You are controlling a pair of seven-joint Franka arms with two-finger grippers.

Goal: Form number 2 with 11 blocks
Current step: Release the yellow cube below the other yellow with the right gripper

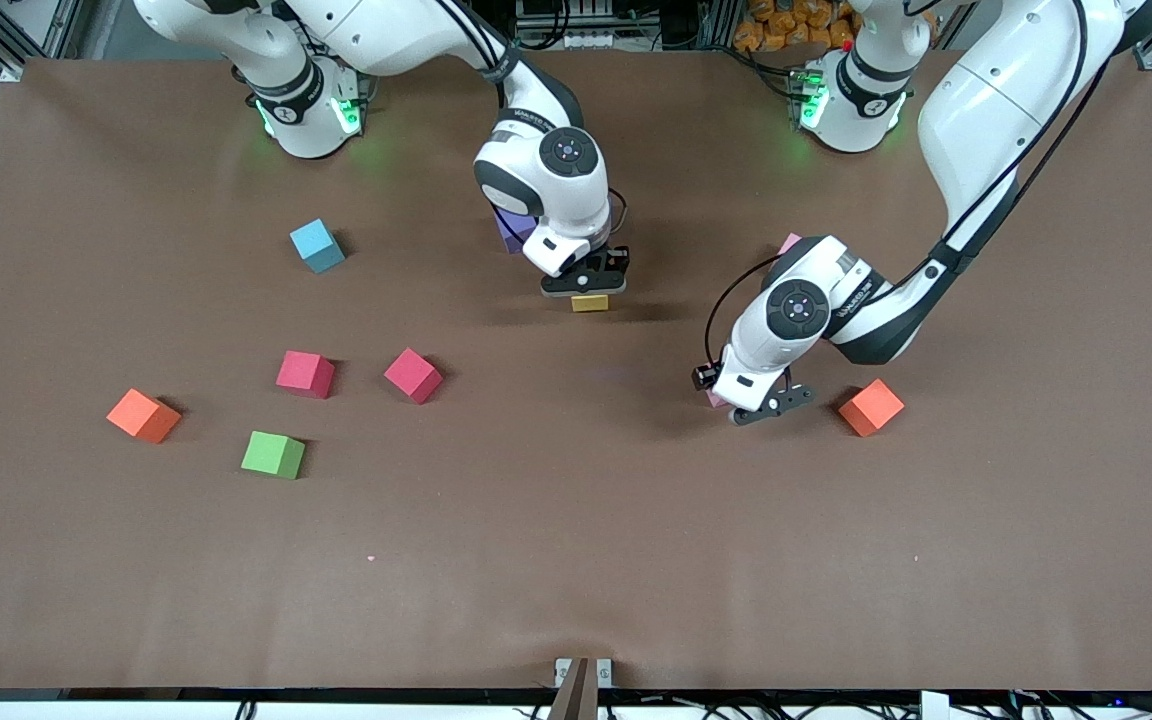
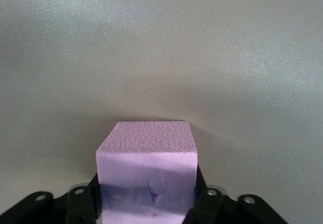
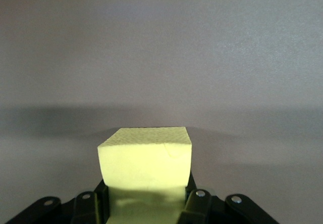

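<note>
Front view: no digit is laid out yet, and the blocks lie scattered over the table, so gathering is judged to be the step in hand. A yellow block is clamped in the right gripper mid-table. A pink block is enclosed by the left gripper, beside an orange block. Lifting and placing side by side is called for next.

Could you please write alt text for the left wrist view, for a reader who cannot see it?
A pink block sits between the left gripper's two black fingers, which close on its sides. Around it is only bare brown table.
</note>
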